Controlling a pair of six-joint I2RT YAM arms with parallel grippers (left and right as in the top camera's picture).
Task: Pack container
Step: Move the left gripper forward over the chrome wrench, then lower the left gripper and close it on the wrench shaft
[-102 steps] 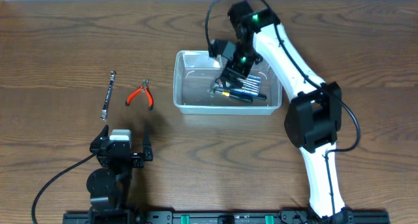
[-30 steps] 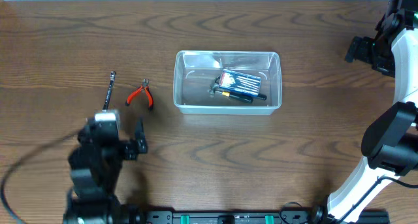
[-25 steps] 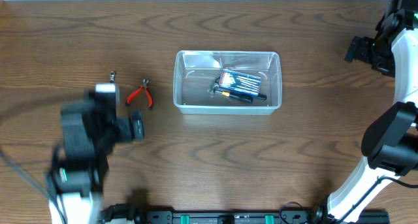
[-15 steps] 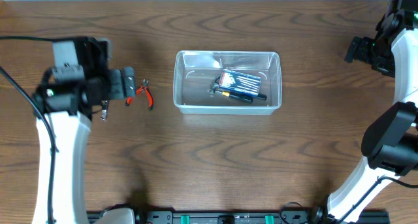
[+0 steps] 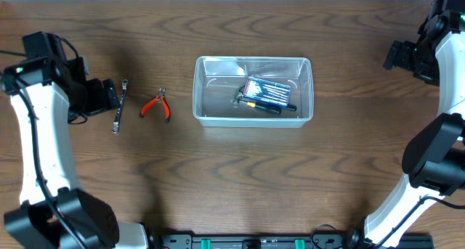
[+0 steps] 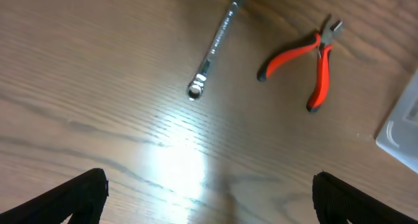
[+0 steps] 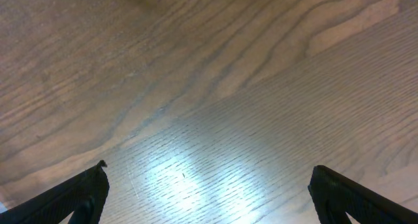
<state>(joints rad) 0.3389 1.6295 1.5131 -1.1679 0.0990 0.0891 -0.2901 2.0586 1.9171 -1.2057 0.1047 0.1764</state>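
The clear plastic container (image 5: 200, 89) stands mid-table and holds a blue-and-red screwdriver set case (image 5: 268, 92) and a dark tool beside it. Red-handled pliers (image 5: 156, 105) and a metal wrench (image 5: 120, 106) lie on the table left of the container. In the left wrist view the pliers (image 6: 307, 57) and the wrench (image 6: 213, 46) lie ahead of the open, empty left gripper (image 6: 209, 194), and the container's corner (image 6: 401, 123) shows at the right edge. The left gripper (image 5: 102, 98) hovers just left of the wrench. The right gripper (image 5: 398, 54) is open and empty at the far right, over bare wood (image 7: 209, 106).
The wooden table's far edge (image 5: 145, 0) meets a white surface at the top. The right arm (image 5: 429, 162) rises along the right side. The left arm (image 5: 43, 154) runs down the left side.
The left arm has swung from the front of the table up to the left side, ending beside the wrench. The right arm has withdrawn from the container to the far right and has held still since.
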